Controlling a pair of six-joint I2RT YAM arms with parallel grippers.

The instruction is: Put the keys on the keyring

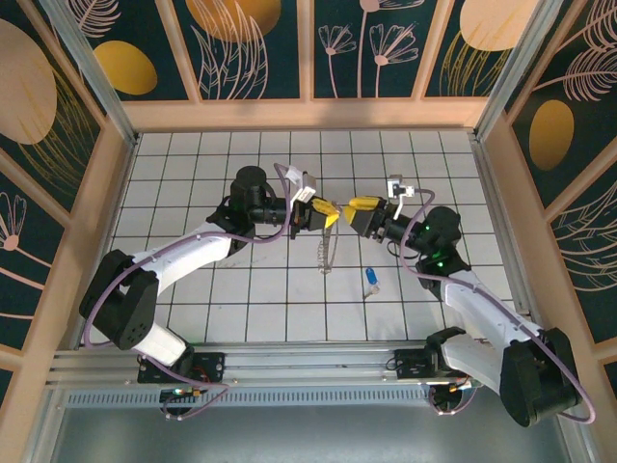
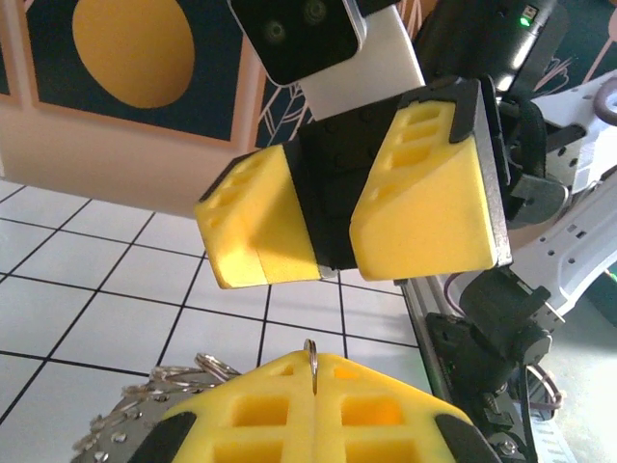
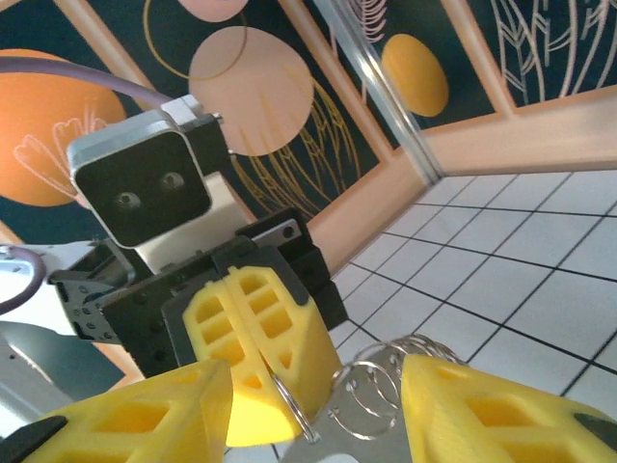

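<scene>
The keyring (image 1: 326,253) is a thin silvery loop strung with small pale pieces. It hangs down from my left gripper (image 1: 326,217), which is shut on its wire. In the left wrist view the wire (image 2: 310,355) stands pinched between my yellow fingertips, with the strung pieces (image 2: 145,405) bunched at lower left. My right gripper (image 1: 355,204) faces the left one, open and holding nothing. In the right wrist view its open jaws (image 3: 316,397) flank the ring's coils (image 3: 386,391). The blue-headed key (image 1: 371,278) lies on the tiles, below and right of both grippers.
White tiled floor (image 1: 241,299) is boxed in by wooden walls (image 1: 308,114) at the back and sides. A metal rail (image 1: 289,367) runs along the near edge by the arm bases. Both arms meet near the floor's middle.
</scene>
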